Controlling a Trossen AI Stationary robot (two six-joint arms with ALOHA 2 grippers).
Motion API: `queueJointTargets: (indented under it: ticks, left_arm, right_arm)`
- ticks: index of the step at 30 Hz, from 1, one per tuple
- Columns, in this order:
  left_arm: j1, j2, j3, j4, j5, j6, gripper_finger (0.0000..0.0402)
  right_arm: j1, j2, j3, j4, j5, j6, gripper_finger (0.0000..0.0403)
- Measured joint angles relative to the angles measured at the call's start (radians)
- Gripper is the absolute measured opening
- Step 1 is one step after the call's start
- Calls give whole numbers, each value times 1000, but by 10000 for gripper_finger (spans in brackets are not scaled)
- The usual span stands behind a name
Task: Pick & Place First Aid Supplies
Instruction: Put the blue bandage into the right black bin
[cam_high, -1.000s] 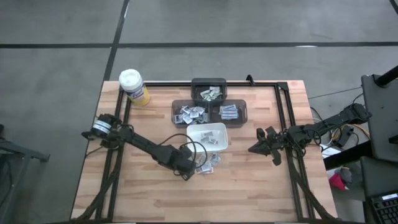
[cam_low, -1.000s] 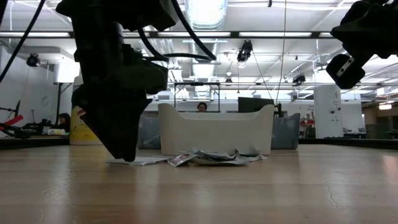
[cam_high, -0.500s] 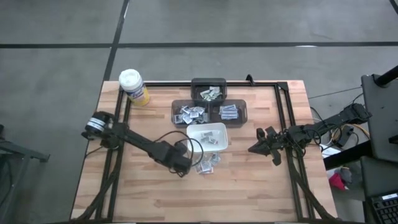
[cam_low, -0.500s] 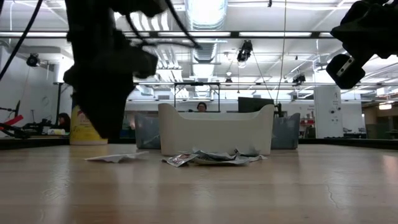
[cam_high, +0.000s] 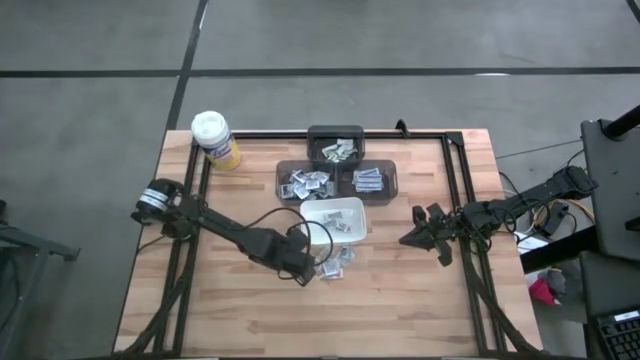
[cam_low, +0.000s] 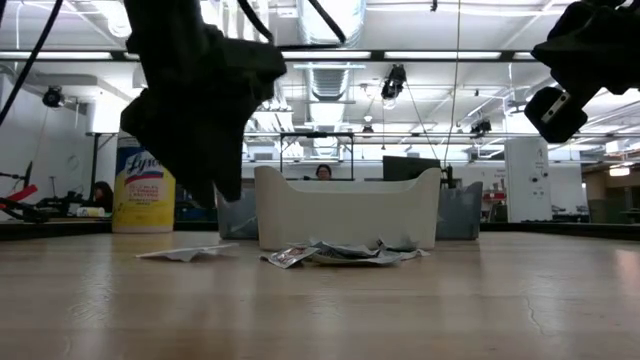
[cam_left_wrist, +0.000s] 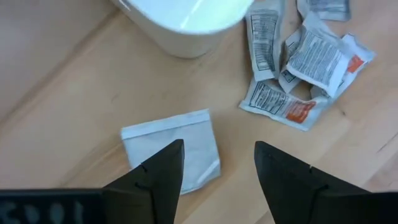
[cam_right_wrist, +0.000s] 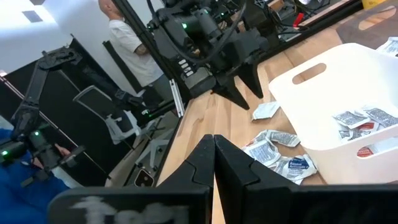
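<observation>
A loose pile of first aid packets (cam_left_wrist: 305, 62) lies on the table beside the white dish (cam_left_wrist: 186, 18), which holds a few more (cam_right_wrist: 357, 121). One plain white packet (cam_left_wrist: 171, 146) lies flat and apart from the pile. My left gripper (cam_left_wrist: 219, 146) hangs open above it, pointing steeply down, touching nothing. The low view shows that gripper (cam_low: 212, 190) clear of the packet (cam_low: 187, 252). My right gripper (cam_high: 410, 240) waits shut near the table's right edge, level, with nothing in it.
Three dark bins with sorted packets (cam_high: 336, 147) (cam_high: 305, 182) (cam_high: 370, 180) stand behind the dish. A yellow canister (cam_high: 215, 138) stands at the far left corner. A black frame rail (cam_high: 455, 200) runs along the table's edges. Bare wood (cam_high: 300, 320) lies toward the near edge.
My left gripper has risen from the tabletop, staying open. The single white packet has stayed flat on the table below it.
</observation>
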Motion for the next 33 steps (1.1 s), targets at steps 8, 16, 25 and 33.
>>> queueJointTargets:
  ticks: [8,16,25,33]
  left_arm:
    - [-1,56,0,17,48,-50,203]
    - [-3,94,1,52,51,-51,203]
    - [-3,152,3,46,62,-51,200]
    - [-3,150,-7,12,74,-49,120]
  right_arm:
    - [0,0,0,0,0,0,8]
    - [0,0,0,0,0,5,8]
    - [0,0,0,1,1,17,8]
    - [0,0,0,1,1,45,8]
